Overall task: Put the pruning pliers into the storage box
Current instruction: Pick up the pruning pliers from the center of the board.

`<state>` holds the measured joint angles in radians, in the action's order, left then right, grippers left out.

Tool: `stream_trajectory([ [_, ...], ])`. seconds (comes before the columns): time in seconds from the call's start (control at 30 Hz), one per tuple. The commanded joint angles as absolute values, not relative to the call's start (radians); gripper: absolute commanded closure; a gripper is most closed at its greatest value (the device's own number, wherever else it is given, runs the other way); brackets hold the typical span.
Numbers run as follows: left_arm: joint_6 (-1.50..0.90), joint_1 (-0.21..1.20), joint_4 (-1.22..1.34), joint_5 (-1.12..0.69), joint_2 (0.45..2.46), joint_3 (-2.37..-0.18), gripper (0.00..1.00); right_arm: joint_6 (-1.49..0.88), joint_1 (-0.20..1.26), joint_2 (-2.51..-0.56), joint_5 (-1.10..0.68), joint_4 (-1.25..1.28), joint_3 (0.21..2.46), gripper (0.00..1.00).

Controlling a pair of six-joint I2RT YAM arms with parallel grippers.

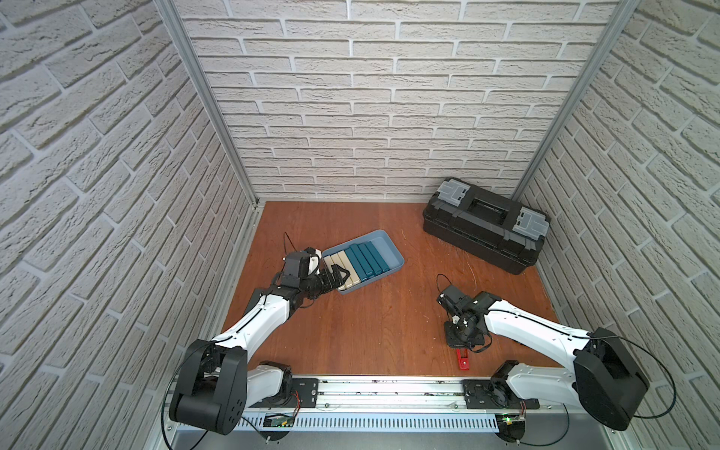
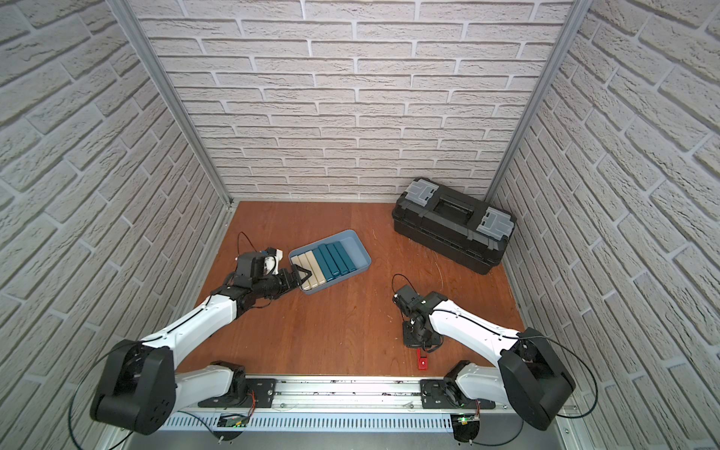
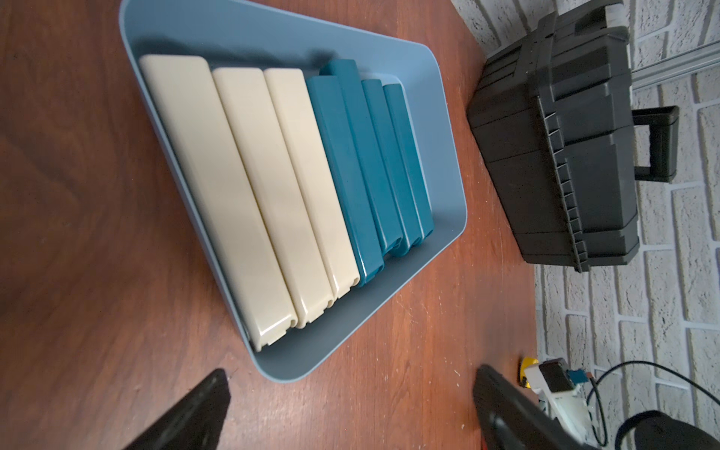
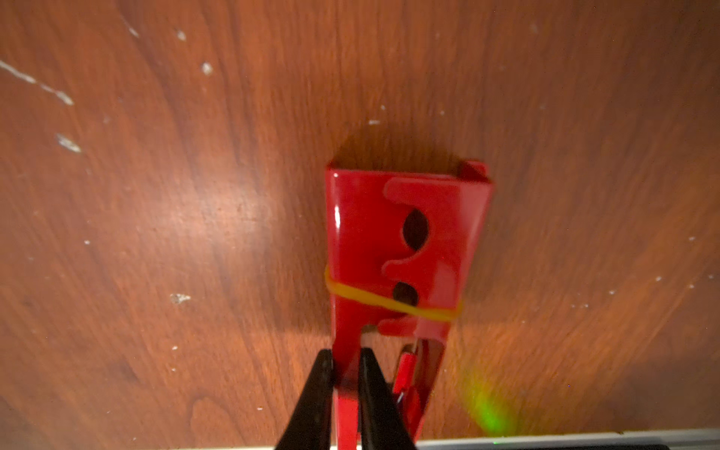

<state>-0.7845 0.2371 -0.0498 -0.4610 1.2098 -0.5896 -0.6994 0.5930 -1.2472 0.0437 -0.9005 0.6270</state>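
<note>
Pliers (image 4: 393,241) are down by the front edge of the table (image 1: 389,311), well apart from the box (image 1: 383,243). Your right claw (image 4: 346,362) is pinched on one handle; left claw (image 3: 350,372) is wide open by the box, empty.

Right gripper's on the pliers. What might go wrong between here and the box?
The right gripper pinches one thin handle of the pruning pliers, off to a side; they may twist or slip on lifting.
Cream bars and teal bars fill most of the storage box, so the pliers may end up perched on them.
</note>
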Motion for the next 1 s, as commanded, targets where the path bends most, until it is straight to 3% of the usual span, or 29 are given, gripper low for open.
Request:
stream_trajectory([
  [0.0, -0.764, 0.242, -0.032, -0.469, 1.215, -0.581, 0.02, -0.694, 0.601, -1.256, 0.046, -0.897, 0.65, 0.85],
  [0.47, -0.767, 0.242, -0.04, -0.462, 1.194, -0.568, 0.02, -0.667, 0.603, -1.296, 0.032, -0.868, 0.67, 0.97],
  [0.97, -0.77, 0.241, -0.035, -0.446, 1.207, -0.562, 0.02, -0.548, 0.603, -1.358, 0.067, -0.941, 0.934, 0.97],
])
